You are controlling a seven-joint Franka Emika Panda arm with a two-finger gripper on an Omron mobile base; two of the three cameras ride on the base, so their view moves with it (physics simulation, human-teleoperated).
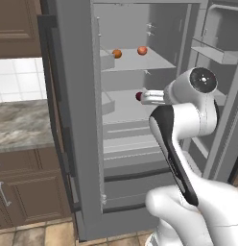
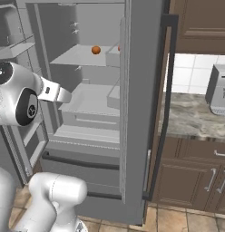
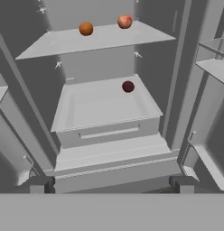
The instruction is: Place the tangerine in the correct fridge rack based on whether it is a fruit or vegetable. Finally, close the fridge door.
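Tangerine [image 3: 86, 29] sits on the fridge rack [image 3: 64, 43], left part; a red-orange fruit [image 3: 125, 21] right of it at the back. Dark red fruit [image 3: 128, 86] lies below the rack. Gripper [image 3: 111, 184] jaws spread, holding nothing. Fridge door [image 2: 141, 104] open.

smooth orange tangerine [image 3: 86, 29]; matt grey fridge rack [image 3: 68, 43].

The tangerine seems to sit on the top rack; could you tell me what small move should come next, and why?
Probably draw the pincer back out of the fridge, towards the fridge door. The tangerine rests on the fridge rack, the pincer is open and empty, and the door stands open, not yet closed.
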